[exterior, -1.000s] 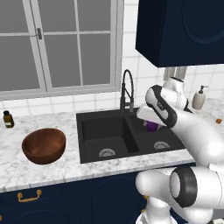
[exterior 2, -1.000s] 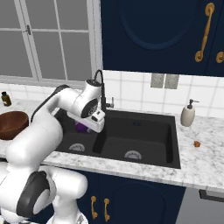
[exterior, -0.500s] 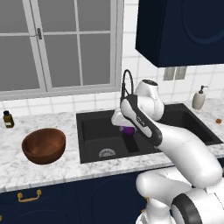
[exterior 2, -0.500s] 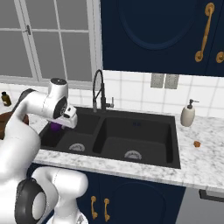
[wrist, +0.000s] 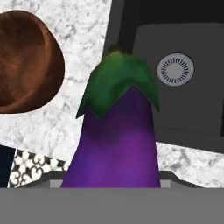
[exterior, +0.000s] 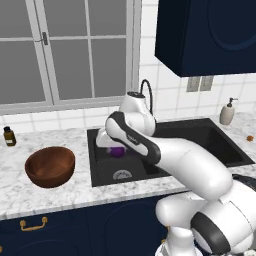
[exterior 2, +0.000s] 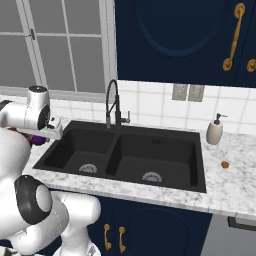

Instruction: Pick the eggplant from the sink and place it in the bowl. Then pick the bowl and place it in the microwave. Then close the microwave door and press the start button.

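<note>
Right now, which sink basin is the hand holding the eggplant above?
The left basin, the one nearer the wooden bowl; the eggplant hangs over it, not the right basin.

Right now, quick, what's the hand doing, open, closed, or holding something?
Hand: closed on the eggplant, carrying it over the left sink basin, bowl not reached yet.
</note>
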